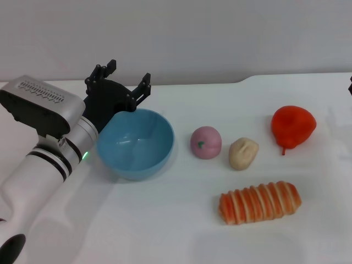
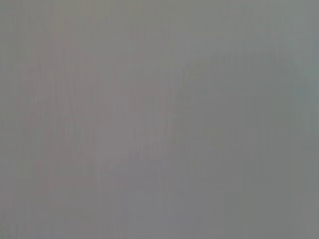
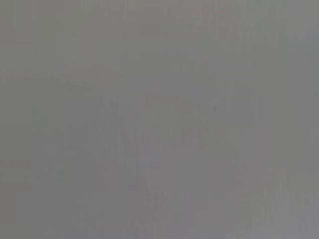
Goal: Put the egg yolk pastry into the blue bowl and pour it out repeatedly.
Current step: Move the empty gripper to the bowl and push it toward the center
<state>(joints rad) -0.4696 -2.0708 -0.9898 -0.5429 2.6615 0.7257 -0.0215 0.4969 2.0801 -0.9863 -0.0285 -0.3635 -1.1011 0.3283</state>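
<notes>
The egg yolk pastry (image 1: 243,153), a pale beige lump, lies on the white table right of centre. It sits between a pink ball and a red fruit. The blue bowl (image 1: 136,143) stands left of centre, tipped a little toward me, and is empty. My left gripper (image 1: 124,77) is just behind the bowl's far left rim. Its black fingers are spread open and point up and away, holding nothing. Only a dark sliver (image 1: 350,82) shows at the right edge where my right arm is. Both wrist views show plain grey.
A pink ball with a green speck (image 1: 205,142) lies between the bowl and the pastry. A red fruit (image 1: 293,126) lies at the right. A long orange-and-cream striped bread (image 1: 260,202) lies in front of the pastry. A pale wall stands behind the table.
</notes>
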